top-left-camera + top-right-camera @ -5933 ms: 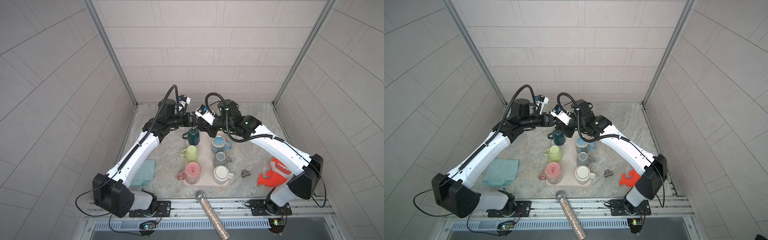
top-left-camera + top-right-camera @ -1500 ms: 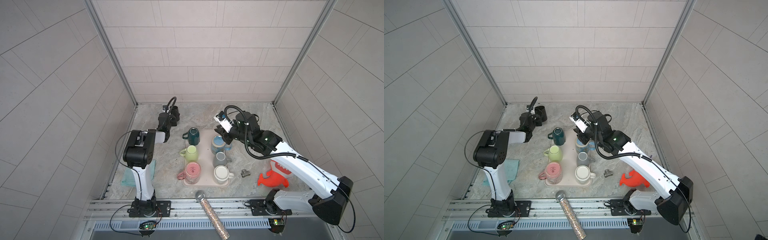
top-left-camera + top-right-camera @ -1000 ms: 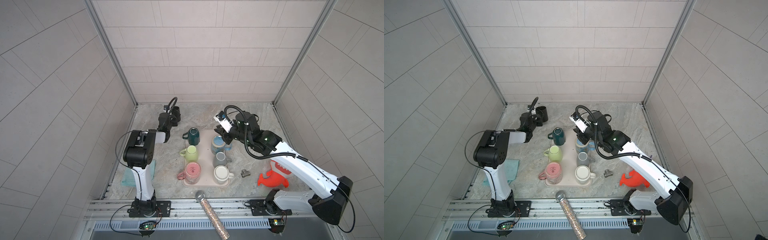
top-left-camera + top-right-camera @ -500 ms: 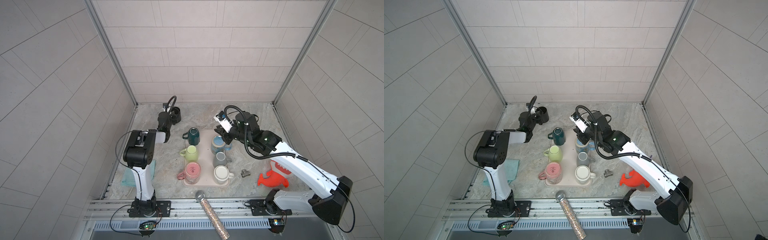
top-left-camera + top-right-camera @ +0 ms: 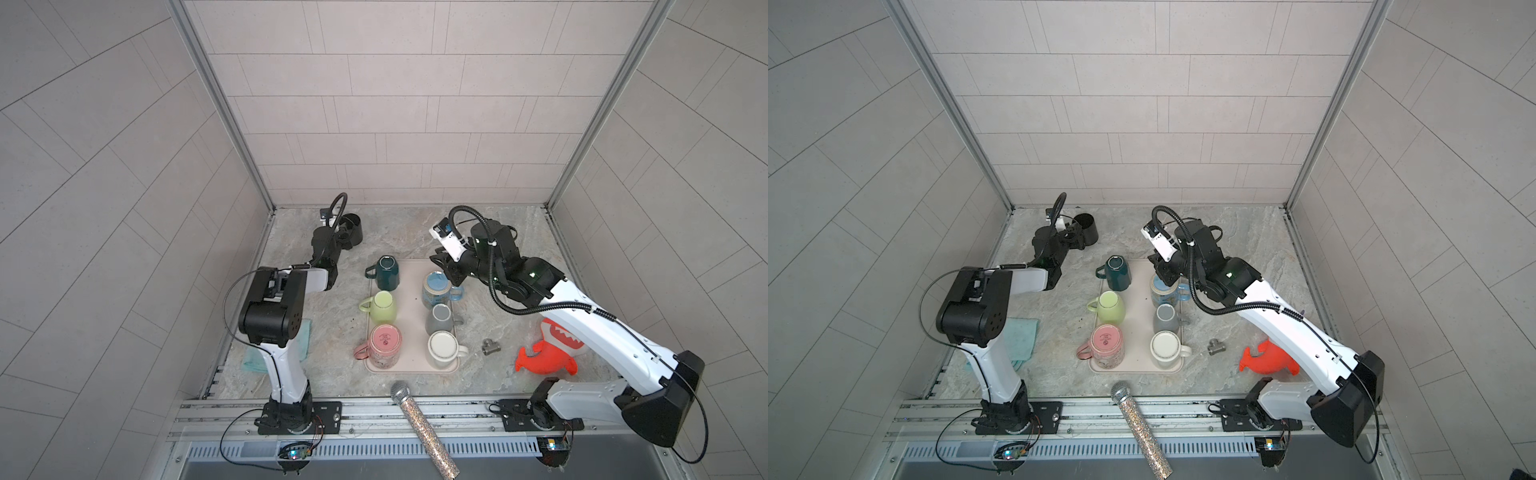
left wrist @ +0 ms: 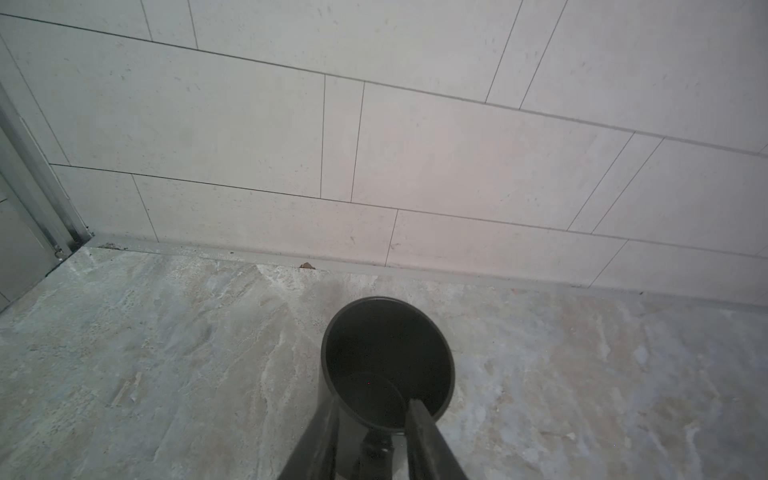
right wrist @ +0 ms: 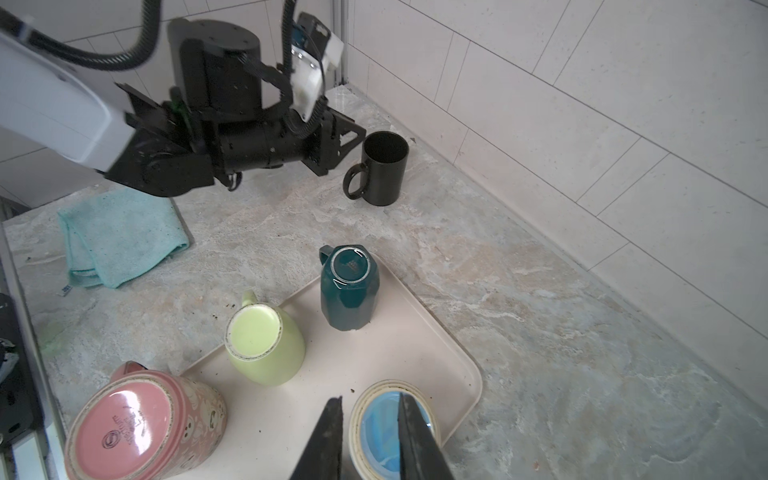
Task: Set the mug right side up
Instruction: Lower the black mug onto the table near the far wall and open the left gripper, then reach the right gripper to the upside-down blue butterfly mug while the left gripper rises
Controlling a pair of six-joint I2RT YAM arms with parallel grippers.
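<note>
A black mug (image 5: 353,228) (image 5: 1086,228) (image 7: 384,174) stands mouth up on the counter at the back left. My left gripper (image 6: 370,401) (image 5: 343,237) is open astride its handle, one finger on each side. On the tray (image 5: 411,316) a mug with a blue base stands bottom up. My right gripper (image 7: 371,398) (image 5: 446,272) is open near it, not around it. Dark green (image 7: 349,286), yellow-green (image 7: 262,340) and pink (image 7: 141,424) mugs stand bottom up.
A grey mug (image 5: 440,318) and a white mug (image 5: 442,347) share the tray. A teal cloth (image 7: 120,232) lies at the left. A metal fitting (image 5: 490,347) and a red shark toy (image 5: 548,349) lie at the right, a glitter microphone (image 5: 419,424) at the front edge. The back wall is close behind the black mug.
About six seconds ago both grippers were together above the dark green mug. Since then the left has gone to the back left and the right to the blue mug; over the last half second the left arm shifts a little to the left and the right hardly moves.
</note>
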